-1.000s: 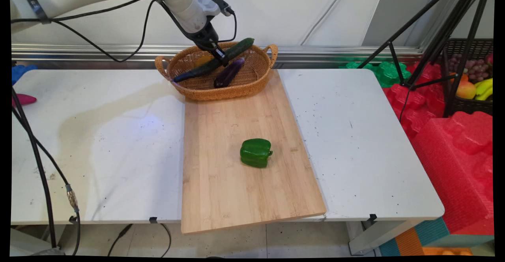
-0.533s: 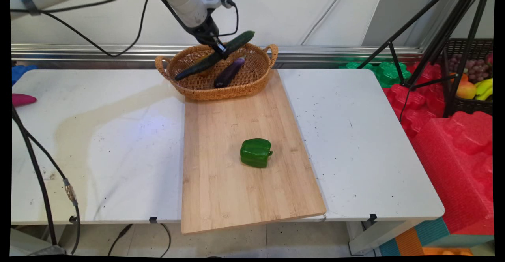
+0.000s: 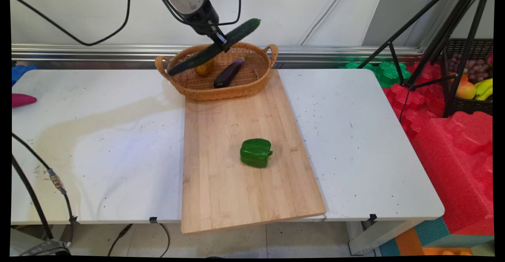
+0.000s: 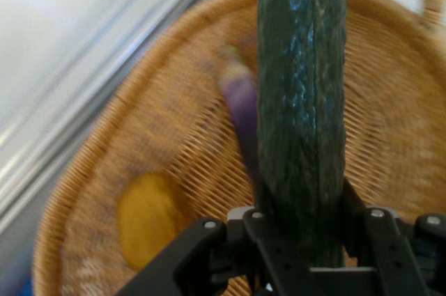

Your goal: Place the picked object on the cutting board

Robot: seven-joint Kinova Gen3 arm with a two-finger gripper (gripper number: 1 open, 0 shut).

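My gripper (image 3: 221,45) is shut on a long dark green cucumber (image 3: 215,47), held tilted in the air above the wicker basket (image 3: 252,84) at the back of the table. In the hand view the cucumber (image 4: 301,94) runs up between my fingers (image 4: 261,230), with the basket (image 4: 404,129) below it. Inside the basket lie a purple eggplant (image 3: 229,72) and a yellow-brown fruit (image 3: 204,67); both show in the hand view too, the eggplant (image 4: 240,104) partly behind the cucumber, the fruit (image 4: 148,218) to its left.
A bamboo cutting board (image 3: 244,199) runs from the basket to the table's near edge, with a green bell pepper (image 3: 256,152) on it. A pink object (image 3: 21,99) lies at the table's left edge. A black tripod (image 3: 426,37), red foam and a fruit crate (image 3: 471,80) stand right.
The gripper has risen with the cucumber, lifting it out of the basket and uncovering the yellow-brown fruit. The eggplant and pepper have stayed put.
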